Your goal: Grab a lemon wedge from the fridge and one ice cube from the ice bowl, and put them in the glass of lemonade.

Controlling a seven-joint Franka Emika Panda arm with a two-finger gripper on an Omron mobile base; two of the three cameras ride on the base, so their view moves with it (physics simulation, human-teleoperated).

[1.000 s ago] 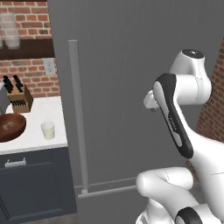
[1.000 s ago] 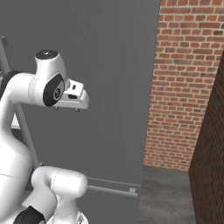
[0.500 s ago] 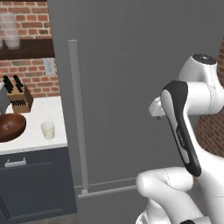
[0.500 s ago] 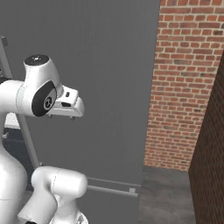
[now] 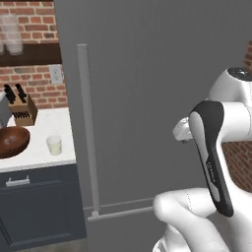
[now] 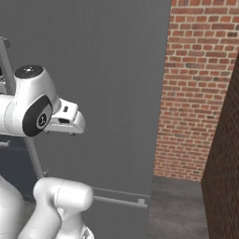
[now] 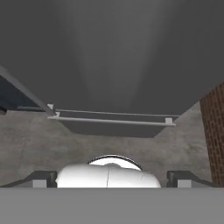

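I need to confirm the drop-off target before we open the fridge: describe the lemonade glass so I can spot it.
Left of the closed fridge is a white counter over dark cabinets. The glass stands near the counter's front edge, right of the wooden bowl. It is a short clear tumbler of pale liquid, far smaller than the frosted jars on the shelf above.

The fridge (image 5: 147, 74) is a tall dark grey cabinet that fills the middle and upper right of the left base view, its door shut, with a long upright light grey bar handle (image 5: 87, 128) near its left edge. In the right base view its flat front (image 6: 107, 70) takes up the upper left. The ice bowl (image 5: 11, 141), wide, shallow and dark brown, sits at the left edge, on the white desk (image 5: 37, 155). The glass of lemonade (image 5: 54, 145), short, clear and upright with pale liquid, stands just right of the bowl, apart from it.
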